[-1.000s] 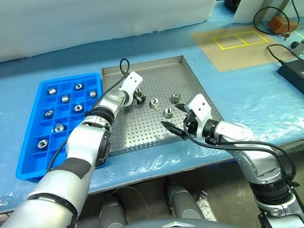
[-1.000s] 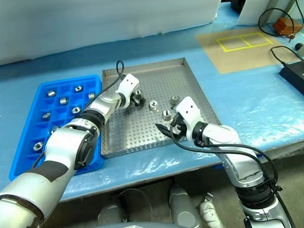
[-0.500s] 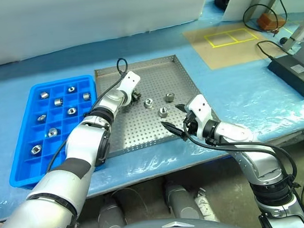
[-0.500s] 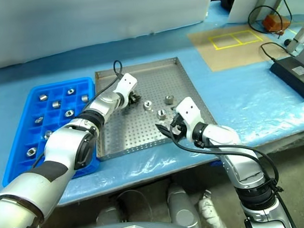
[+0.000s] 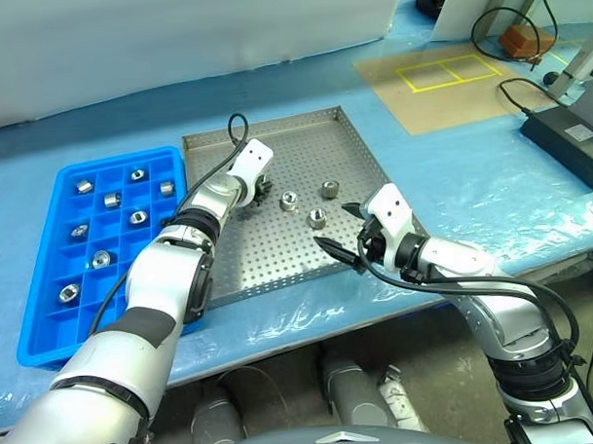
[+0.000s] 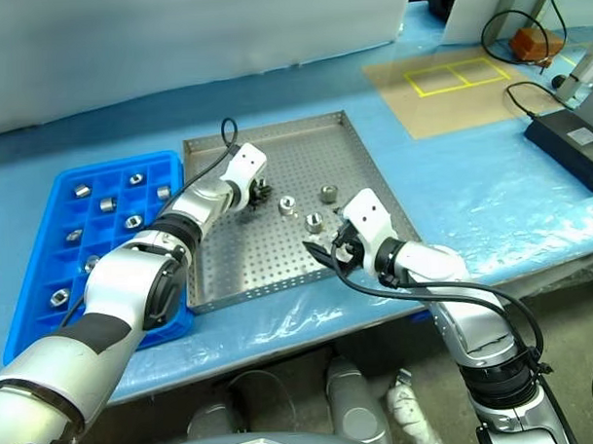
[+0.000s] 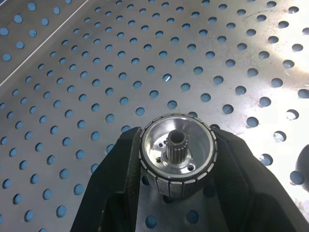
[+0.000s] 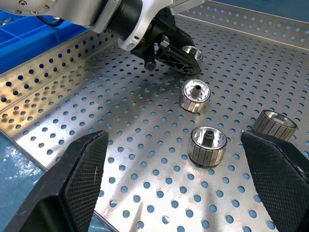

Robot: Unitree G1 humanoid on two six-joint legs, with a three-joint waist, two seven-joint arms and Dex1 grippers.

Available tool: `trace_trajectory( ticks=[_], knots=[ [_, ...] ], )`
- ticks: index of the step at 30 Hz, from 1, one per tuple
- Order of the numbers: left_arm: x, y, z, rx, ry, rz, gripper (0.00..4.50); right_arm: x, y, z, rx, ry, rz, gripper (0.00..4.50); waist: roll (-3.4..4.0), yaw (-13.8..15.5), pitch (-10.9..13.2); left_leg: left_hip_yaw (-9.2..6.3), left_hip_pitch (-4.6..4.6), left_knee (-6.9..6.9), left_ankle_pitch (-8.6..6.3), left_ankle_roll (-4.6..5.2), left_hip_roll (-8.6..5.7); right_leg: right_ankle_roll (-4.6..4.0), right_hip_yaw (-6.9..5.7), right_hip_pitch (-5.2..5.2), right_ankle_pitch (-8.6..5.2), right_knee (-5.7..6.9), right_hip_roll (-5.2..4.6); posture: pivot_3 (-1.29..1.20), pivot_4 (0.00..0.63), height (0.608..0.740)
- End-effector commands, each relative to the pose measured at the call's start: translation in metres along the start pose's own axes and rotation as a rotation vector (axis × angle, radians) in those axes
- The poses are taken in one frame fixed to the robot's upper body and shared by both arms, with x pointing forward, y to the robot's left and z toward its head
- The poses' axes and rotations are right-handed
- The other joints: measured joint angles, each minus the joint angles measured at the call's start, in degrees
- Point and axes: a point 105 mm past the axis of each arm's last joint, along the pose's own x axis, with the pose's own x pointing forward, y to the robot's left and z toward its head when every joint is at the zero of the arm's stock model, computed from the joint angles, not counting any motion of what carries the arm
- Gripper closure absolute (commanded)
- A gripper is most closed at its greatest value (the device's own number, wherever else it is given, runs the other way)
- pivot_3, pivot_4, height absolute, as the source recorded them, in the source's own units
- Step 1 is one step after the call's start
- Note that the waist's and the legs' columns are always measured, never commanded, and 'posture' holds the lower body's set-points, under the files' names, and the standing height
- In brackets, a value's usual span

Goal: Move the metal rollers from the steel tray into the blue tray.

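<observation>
Starting from the blue tray (image 5: 47,323), we count eight rollers already sitting in its compartments. The steel tray (image 5: 308,270) lies right beside it on the desk (image 5: 490,191). Over the steel tray's left part, our left end effector (image 7: 176,166) is clamped on a metal roller (image 7: 177,154), fingers (image 7: 118,169) pressing both flanks, bore axis upright, the piece resting on the perforated floor. The blue tray lies directly to that hand's left, so we judge a lift and a leftward carry comes next. Three loose rollers (image 8: 195,95) wait mid-tray, further right. At the steel tray's front-right corner, our right end effector (image 5: 343,228) hovers wide and empty, nearest to those three.
</observation>
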Motion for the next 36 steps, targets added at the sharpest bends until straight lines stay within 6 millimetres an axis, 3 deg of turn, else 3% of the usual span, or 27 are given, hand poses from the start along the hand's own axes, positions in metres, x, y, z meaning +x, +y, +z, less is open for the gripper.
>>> trace_trajectory(
  ticks=[1,4,11,17,24,31,36],
  knots=[
    [-0.002,0.004,0.003,-0.002,-0.011,-0.003,2.75,-0.001,0.000,0.013,-0.029,-0.050,-0.001,0.00,0.00,-0.01,0.00,0.00,0.00,0.00,0.00,0.00,0.00,0.00,0.00,0.00,0.00,0.00,0.00,-0.72,0.150,0.740],
    [-0.004,0.004,0.014,-0.043,-0.052,-0.039,2.75,0.001,0.000,0.014,-0.033,-0.055,0.008,0.00,0.00,0.00,0.00,0.00,0.00,0.00,0.01,-0.01,0.00,0.00,0.00,0.00,0.00,0.00,0.00,-0.70,0.150,0.740],
    [-0.021,0.010,0.059,-0.055,-0.204,-0.197,2.75,0.009,-0.004,0.020,-0.054,-0.076,0.040,0.00,-0.01,0.51,0.09,0.00,-0.03,-0.01,0.02,-0.04,0.00,0.00,-0.01,-0.02,0.00,0.00,-0.01,-0.63,0.150,0.740],
    [-0.049,0.045,0.081,0.007,-0.284,-0.194,2.75,0.021,-0.005,0.026,-0.091,-0.095,0.104,0.00,0.02,0.65,0.13,0.00,0.01,-0.10,0.07,-0.12,0.01,0.00,-0.02,-0.03,0.00,0.01,0.00,-0.55,0.150,0.740],
    [-0.084,0.075,0.082,0.065,-0.330,-0.251,2.75,0.036,-0.007,0.040,-0.151,-0.128,0.179,0.00,0.04,2.50,0.29,0.00,0.03,-0.15,0.12,-0.20,0.02,0.00,-0.06,-0.04,0.00,0.09,-0.01,-0.43,0.150,0.740],
    [-0.136,0.120,0.072,0.029,-0.378,-0.224,2.75,0.062,0.005,0.071,-0.199,-0.212,0.341,0.00,0.04,6.03,0.51,0.01,0.16,-0.35,0.23,-0.40,0.10,-0.02,-0.09,-0.21,0.00,0.47,0.02,-0.23,0.150,0.740],
    [-0.173,0.132,0.048,0.019,-0.381,-0.191,2.75,0.085,0.020,0.090,-0.205,-0.270,0.441,0.00,0.05,9.46,0.51,0.02,0.07,-0.63,0.36,-0.61,0.15,-0.09,-0.18,-0.47,-0.04,0.61,0.01,-0.08,0.150,0.740]
  ],
)
